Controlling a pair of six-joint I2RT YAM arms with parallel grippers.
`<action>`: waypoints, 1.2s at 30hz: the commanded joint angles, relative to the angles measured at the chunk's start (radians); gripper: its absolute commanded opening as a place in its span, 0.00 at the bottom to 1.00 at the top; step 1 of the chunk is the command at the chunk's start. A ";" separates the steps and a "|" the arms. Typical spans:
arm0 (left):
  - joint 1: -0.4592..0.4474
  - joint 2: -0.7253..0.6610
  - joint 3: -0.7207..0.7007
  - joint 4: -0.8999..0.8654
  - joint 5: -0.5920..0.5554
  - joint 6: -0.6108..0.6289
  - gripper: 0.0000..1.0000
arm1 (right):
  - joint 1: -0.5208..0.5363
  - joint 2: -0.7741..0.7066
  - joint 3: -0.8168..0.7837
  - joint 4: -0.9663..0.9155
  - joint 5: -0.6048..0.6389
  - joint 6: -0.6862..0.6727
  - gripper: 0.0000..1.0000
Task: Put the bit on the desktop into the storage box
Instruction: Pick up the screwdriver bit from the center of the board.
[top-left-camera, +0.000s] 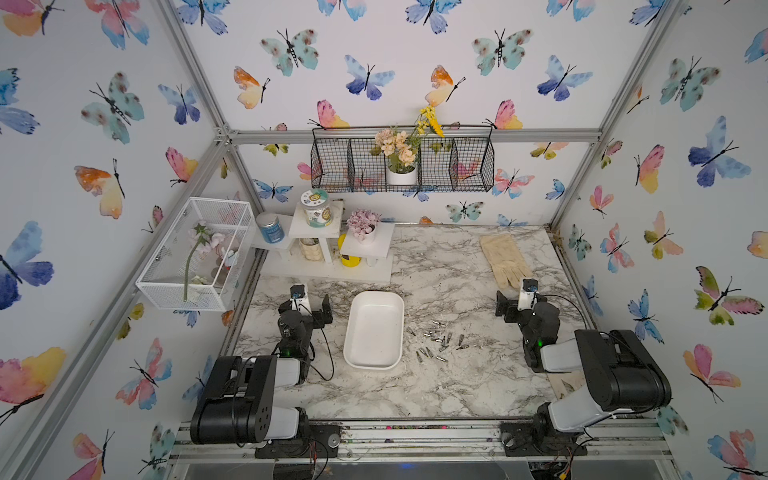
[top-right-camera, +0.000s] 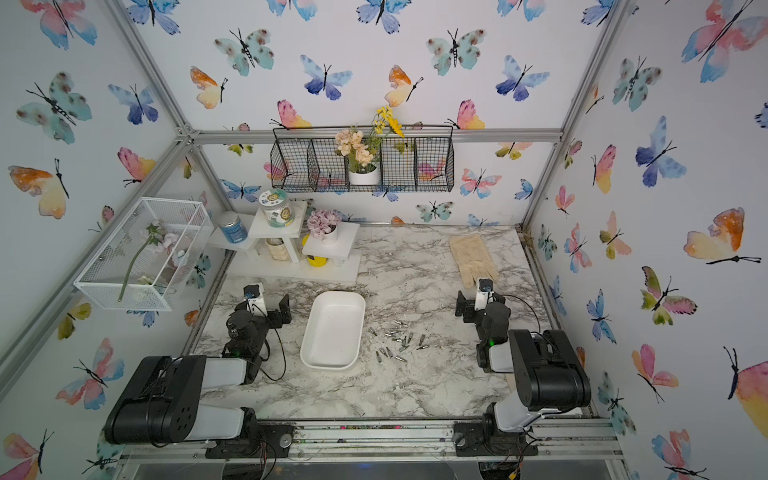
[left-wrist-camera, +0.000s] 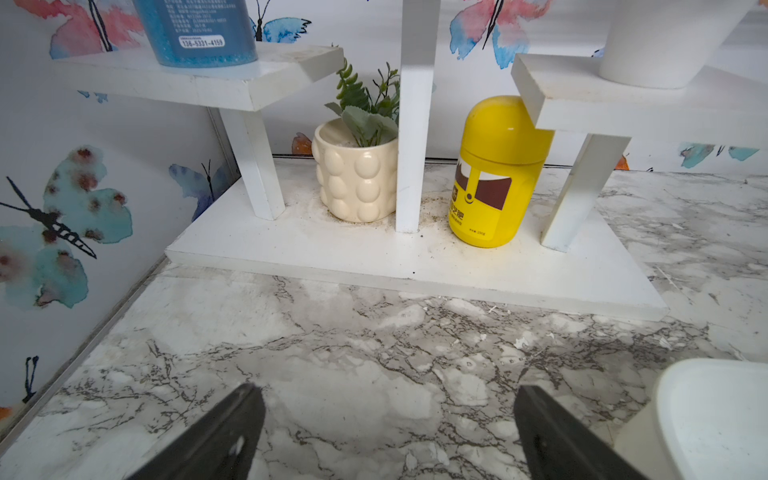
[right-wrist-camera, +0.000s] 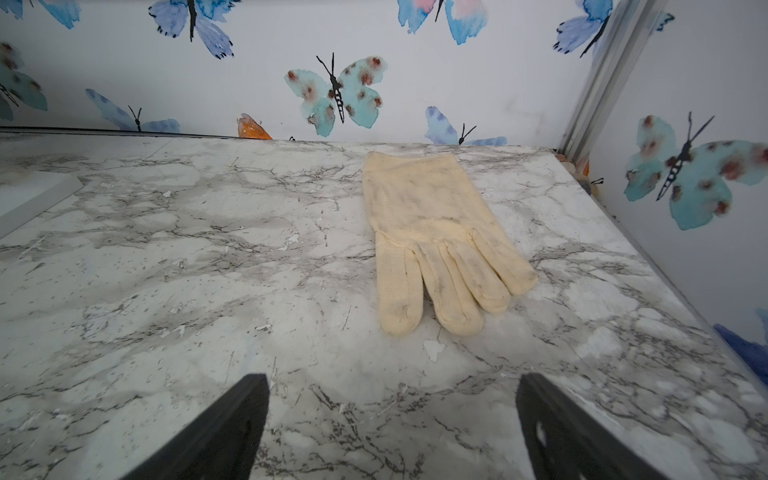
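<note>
Bits (top-left-camera: 443, 341): loose on desktop (top-left-camera: 449, 270) beside the box (top-left-camera: 374, 330), axes mixed, behind and inboard of the right gripper (right-wrist-camera: 390, 380), jaws apart, empty. Left gripper (left-wrist-camera: 390, 390) likewise apart, with the box between it and the bits.

In both top views I have the storage box (top-left-camera: 374, 332) lying on the desktop (top-left-camera: 436, 390) between my two arms, nearer the left one. The bits (top-left-camera: 436, 340) lie scattered on the desktop just right of the box, beside its nearer half. My left gripper (left-wrist-camera: 389, 390) sits left of the box and faces the stepped stand (top-left-camera: 320, 270), which stands at the back left of the desktop. My right gripper (right-wrist-camera: 391, 376) sits well right of the bits and faces the glove (top-left-camera: 505, 259), which lies flat toward the back right, fingers toward that gripper. A wire basket (top-left-camera: 473, 166) hangs on the back wall above the desktop; a mesh cage (top-left-camera: 195, 253) hangs on the left wall.
</note>
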 joint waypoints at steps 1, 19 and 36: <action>-0.004 0.009 0.009 0.028 0.002 0.002 0.99 | -0.004 0.010 0.010 0.027 -0.007 0.002 0.99; -0.002 0.008 0.010 0.028 0.003 -0.002 0.99 | -0.004 0.010 0.010 0.028 -0.006 0.001 0.98; -0.004 -0.327 0.066 -0.334 -0.126 -0.087 0.99 | -0.004 -0.254 0.121 -0.313 0.109 0.088 0.98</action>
